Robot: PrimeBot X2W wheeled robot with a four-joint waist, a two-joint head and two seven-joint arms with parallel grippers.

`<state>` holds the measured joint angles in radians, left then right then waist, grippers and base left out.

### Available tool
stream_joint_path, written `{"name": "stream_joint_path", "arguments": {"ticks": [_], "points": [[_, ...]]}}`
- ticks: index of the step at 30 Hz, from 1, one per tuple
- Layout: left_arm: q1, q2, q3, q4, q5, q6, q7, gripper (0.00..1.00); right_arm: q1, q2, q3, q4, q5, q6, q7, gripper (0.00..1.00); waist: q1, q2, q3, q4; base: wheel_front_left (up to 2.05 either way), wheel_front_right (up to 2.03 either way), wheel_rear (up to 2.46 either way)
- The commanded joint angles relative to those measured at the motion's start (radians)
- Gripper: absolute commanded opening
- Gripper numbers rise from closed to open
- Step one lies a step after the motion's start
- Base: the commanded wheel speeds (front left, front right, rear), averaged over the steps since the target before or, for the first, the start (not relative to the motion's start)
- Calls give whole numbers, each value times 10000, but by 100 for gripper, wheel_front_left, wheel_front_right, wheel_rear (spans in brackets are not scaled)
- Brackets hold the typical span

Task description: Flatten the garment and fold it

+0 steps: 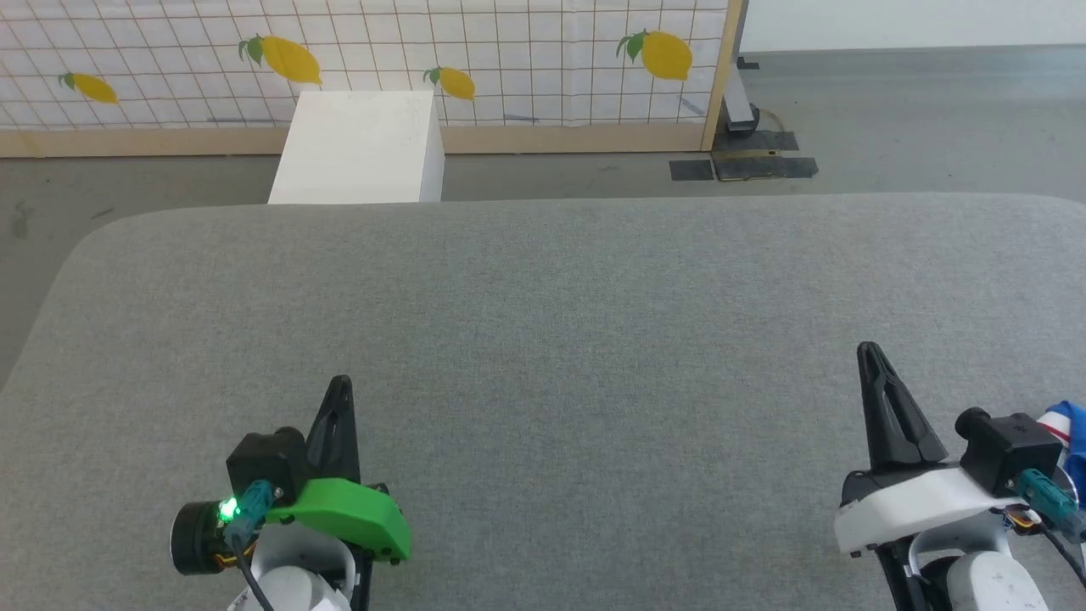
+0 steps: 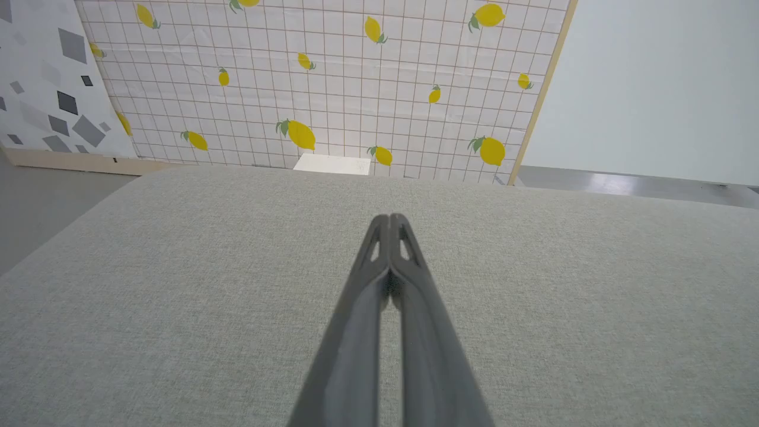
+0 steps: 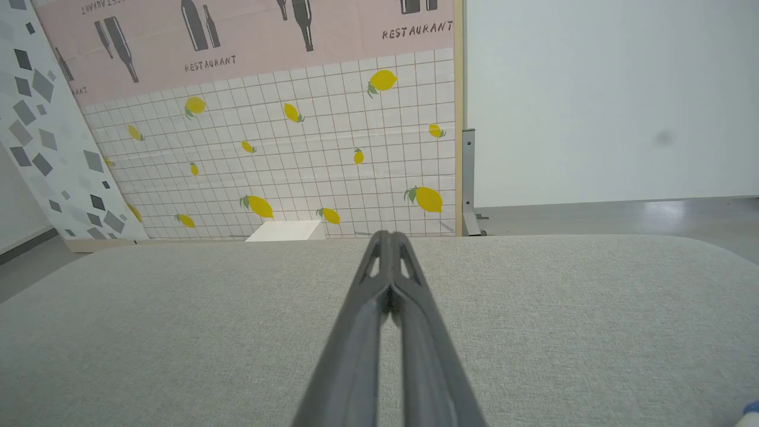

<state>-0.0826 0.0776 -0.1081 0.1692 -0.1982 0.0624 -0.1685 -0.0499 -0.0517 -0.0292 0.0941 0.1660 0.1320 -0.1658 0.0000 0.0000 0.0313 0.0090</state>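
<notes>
Your grey fabric tabletop (image 1: 543, 322) spans mid-frame; left gripper (image 1: 341, 389) lower left, right gripper (image 1: 868, 353) lower right, both pinched together, holding nothing; blue garment (image 1: 1076, 443) at right edge.

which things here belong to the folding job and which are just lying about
Job: garment, just a blue edge with striped trim; left gripper, shut; right gripper, shut; grey padded surface.
Lying about: white box; lemon-print panel.
</notes>
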Motion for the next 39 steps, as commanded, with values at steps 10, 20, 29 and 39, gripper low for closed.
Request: {"name": "stream_joint_path", "arguments": {"ticks": [10, 20, 29, 39], "points": [[245, -72, 205, -307, 450, -122, 280, 0, 205, 7, 64, -202, -349, -6, 292, 0, 0, 0, -48, -14, 0, 0, 0], [369, -115, 392, -603, 778, -230, 580, 0, 268, 8, 113, -360, -629, -8, 584, 0, 0, 0, -104, -30, 0, 0, 0], [447, -142, 510, -790, 983, -297, 769, 0, 307, 9, 144, -459, -805, -8, 767, 0, 0, 0, -140, -40, 0, 0, 0], [531, -171, 636, -988, 1203, -369, 970, 0, 350, 10, 176, -565, -994, -10, 963, 0, 0, 0, -178, -51, 0, 0, 0]]}}
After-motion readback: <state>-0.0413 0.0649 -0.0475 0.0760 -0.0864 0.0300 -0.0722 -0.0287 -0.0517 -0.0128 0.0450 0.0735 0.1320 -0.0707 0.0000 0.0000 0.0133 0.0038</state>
